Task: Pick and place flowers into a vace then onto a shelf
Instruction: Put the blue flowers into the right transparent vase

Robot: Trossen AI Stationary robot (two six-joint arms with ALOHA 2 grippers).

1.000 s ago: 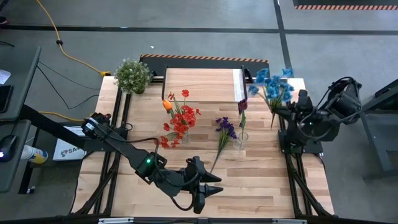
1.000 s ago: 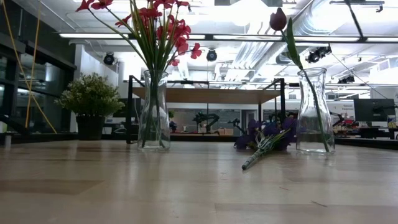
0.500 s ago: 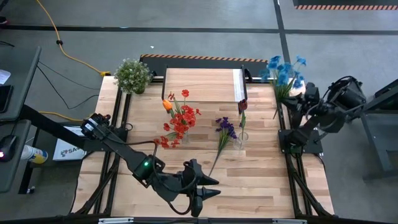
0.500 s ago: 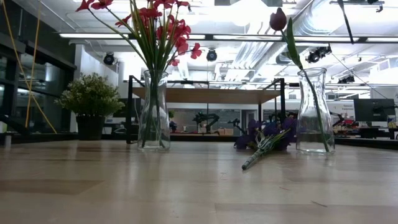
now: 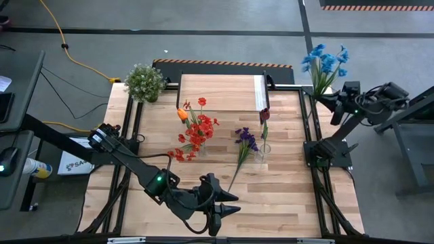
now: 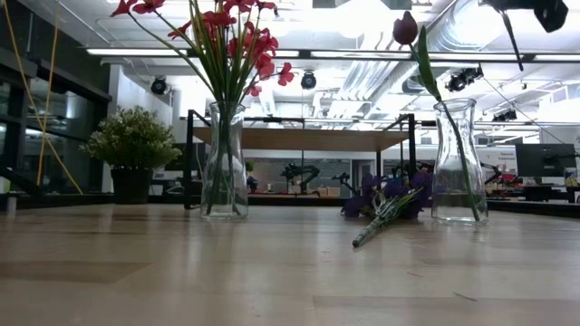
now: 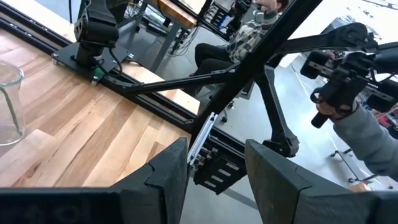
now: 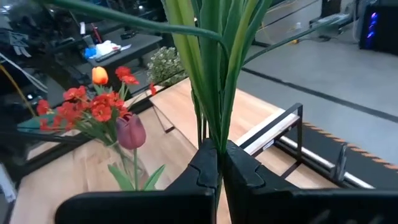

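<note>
My right gripper (image 5: pixel 337 102) is up in the air at the table's far right corner, shut on a bunch of blue flowers (image 5: pixel 325 59). Near the table's near edge, my left gripper (image 5: pixel 229 202) hovers open and holds nothing. A glass vase (image 6: pixel 225 163) holds red clusters and an orange tulip (image 5: pixel 195 130). A second vase (image 6: pixel 456 163) holds the dark red tulip (image 5: pixel 264 115). The purple bunch (image 5: pixel 245 144) lies flat on the table between the vases. The wood-topped shelf (image 5: pixel 220 93) stands at the far edge. My right gripper pinches the blue bunch's green stems (image 8: pixel 212 127) between its two shut fingers (image 8: pixel 242 171), which lie across the stems. The bunch is lifted clear of the table. Its blooms rise past the fingers and a stem end (image 6: pixel 512 41) hangs below the gripper.
A bushy pale-green potted plant (image 5: pixel 144 81) stands at the far left corner beside the shelf. Black rails (image 5: pixel 310 146) run along the table's left and right sides. A person sits beyond the table in the left wrist view (image 7: pixel 249 31).
My right gripper has swung from over the table's right side toward the far right corner, staying shut on the blue bunch. The blooms have moved with it, out past the table's far right corner.
</note>
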